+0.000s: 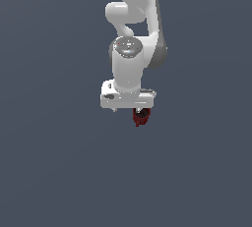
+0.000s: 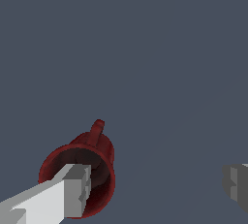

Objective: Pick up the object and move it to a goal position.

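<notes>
The object (image 2: 99, 150) is a small dark red, cup-like piece with a hollow mouth and a little handle on its side. In the exterior view the object (image 1: 141, 117) shows just under the white hand, toward the exterior view's right end of it. My gripper (image 2: 155, 186) is open, its fingers spread wide. One grey finger (image 2: 72, 189) overlaps the object's open mouth, while the other finger (image 2: 236, 183) stands far off with bare floor between them. From outside, the gripper (image 1: 128, 109) is mostly hidden under the hand. Whether the finger touches the rim is unclear.
A plain dark grey-blue surface (image 1: 59, 172) fills both views. The white arm (image 1: 130, 34) rises above the hand. No other objects, walls or goal marker show.
</notes>
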Motion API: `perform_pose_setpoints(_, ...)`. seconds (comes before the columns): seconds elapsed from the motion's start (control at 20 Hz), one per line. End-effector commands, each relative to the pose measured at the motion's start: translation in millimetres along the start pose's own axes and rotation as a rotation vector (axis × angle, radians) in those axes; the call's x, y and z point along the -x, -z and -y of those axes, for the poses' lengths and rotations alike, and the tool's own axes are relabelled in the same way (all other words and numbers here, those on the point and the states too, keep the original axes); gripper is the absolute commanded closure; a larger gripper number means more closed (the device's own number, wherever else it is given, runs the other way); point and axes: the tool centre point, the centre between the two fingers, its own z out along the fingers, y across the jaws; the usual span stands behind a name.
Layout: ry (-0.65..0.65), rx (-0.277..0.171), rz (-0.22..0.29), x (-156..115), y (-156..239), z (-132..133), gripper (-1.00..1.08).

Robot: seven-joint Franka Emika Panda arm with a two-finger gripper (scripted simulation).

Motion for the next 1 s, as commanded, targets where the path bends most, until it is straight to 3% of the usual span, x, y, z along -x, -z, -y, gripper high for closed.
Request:
perform_pose_setpoints(0.0,0.000,0.000,0.000,0.0,0.0,0.0,-0.20)
perform_pose_setpoints(0.35,-0.031,0.011,-0.006,-3.8,0.3,-17.7,-0.20)
perform_pose_setpoints(0.95,0.056,-0.012,0.025,3.8,-16.0,-4.9,-0.20)
